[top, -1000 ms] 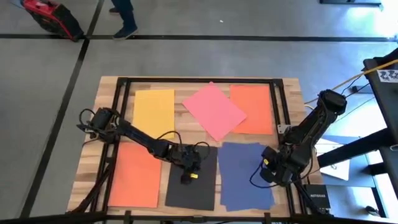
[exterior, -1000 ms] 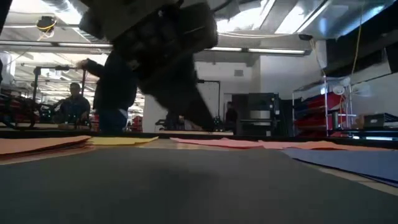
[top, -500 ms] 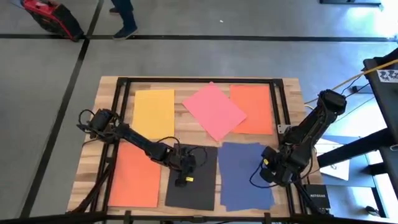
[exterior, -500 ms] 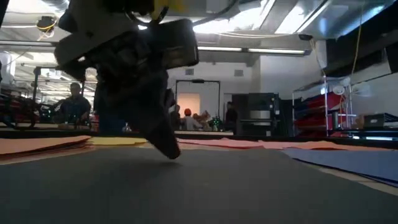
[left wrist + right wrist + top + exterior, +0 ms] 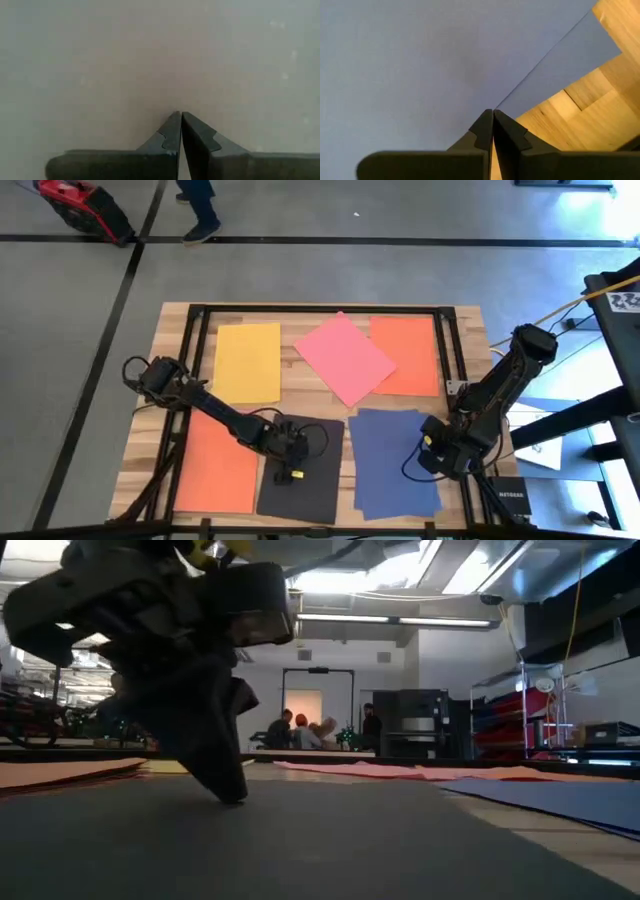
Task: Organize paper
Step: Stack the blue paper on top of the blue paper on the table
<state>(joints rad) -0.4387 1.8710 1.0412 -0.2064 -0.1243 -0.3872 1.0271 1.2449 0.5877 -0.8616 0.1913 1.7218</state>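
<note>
On the black sheet (image 5: 303, 470), near the desk's front edge, I have the left end effector (image 5: 290, 472) pressed tip-down, its two fingers (image 5: 172, 131) closed together with nothing between them. The low view shows that tip touching the dark paper, which lies flat. The black sheet sits skewed: its left edge lies just beside the orange sheet (image 5: 215, 460), and its right edge lies just beside the dark blue sheets (image 5: 392, 462), with a thin strip of wood between.

Over the right edge of those blue sheets, the right end effector (image 5: 432, 452) rests with fingers (image 5: 485, 131) shut and empty; its wrist view shows two blue sheets stacked slightly askew, bare desk (image 5: 580, 115) beyond their corner.

Behind the black sheet, toward the desk's far edge, lie a yellow sheet (image 5: 247, 362), a pink sheet (image 5: 343, 358) turned diagonally, and a second orange sheet (image 5: 408, 355) partly under the pink one. Bare wood shows between the yellow and pink sheets.
</note>
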